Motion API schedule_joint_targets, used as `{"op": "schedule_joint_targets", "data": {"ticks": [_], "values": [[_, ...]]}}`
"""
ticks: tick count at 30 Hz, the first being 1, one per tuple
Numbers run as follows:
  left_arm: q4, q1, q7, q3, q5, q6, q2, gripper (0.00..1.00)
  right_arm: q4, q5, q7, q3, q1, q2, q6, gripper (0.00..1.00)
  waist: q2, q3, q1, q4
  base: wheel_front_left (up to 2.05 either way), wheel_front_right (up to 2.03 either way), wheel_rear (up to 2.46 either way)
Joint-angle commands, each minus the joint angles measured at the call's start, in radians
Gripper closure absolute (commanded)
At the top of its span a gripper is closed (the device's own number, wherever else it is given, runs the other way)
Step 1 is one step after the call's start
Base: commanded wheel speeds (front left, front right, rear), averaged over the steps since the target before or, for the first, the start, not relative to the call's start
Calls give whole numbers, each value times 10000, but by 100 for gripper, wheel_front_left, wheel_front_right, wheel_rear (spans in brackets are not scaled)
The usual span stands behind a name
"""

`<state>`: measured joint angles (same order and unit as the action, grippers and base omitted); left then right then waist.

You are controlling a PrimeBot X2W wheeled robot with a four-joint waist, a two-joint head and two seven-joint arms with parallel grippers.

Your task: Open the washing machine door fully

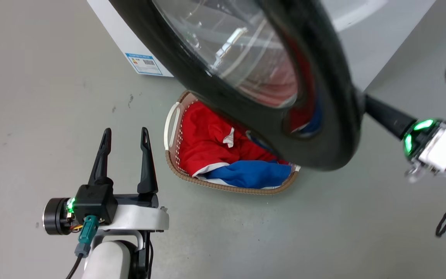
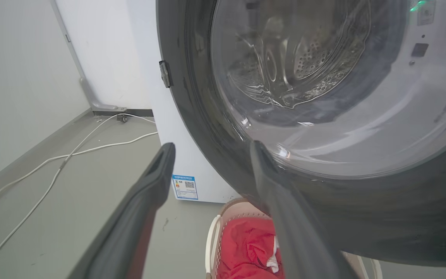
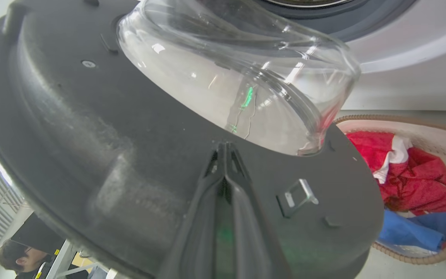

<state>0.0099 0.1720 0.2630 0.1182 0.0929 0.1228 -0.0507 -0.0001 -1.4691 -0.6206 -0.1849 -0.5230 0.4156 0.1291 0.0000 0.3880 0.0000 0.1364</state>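
Pressing its two fingers shut together with nothing between them, the right gripper rests its tips against the inner face of the washing machine door, just below the glass bowl. That door stands open, above a laundry basket of red and blue clothes. The left gripper hovers spread wide and empty, facing the door's outer side.

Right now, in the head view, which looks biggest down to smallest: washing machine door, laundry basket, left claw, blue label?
Largest: washing machine door, though it is close to the camera.
Next: laundry basket and left gripper, about alike; the door hides part of the basket.
Smallest: blue label.
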Motion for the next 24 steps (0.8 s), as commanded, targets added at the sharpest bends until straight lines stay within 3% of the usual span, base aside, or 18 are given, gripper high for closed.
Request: {"op": "schedule_joint_targets", "data": {"ticks": [1, 14, 24], "values": [[9, -90, 28, -37, -49, -44, 1, 0, -255, -70, 47, -140, 367, -120, 29, 100, 0, -140, 0, -17, 0, 0, 0], [112, -538, 28, -114, -310, -191, 1, 0, -1270, -37, 557, -1664, 2452, -957, 29, 100, 0, -979, 0, 36, 0, 0, 0], [94, -840, 28, -143, -361, -267, 3, 0, -1114, 59, 702, -3350, 2762, -1738, 29, 100, 0, -1291, 0, 167, 0, 0, 0]]}}
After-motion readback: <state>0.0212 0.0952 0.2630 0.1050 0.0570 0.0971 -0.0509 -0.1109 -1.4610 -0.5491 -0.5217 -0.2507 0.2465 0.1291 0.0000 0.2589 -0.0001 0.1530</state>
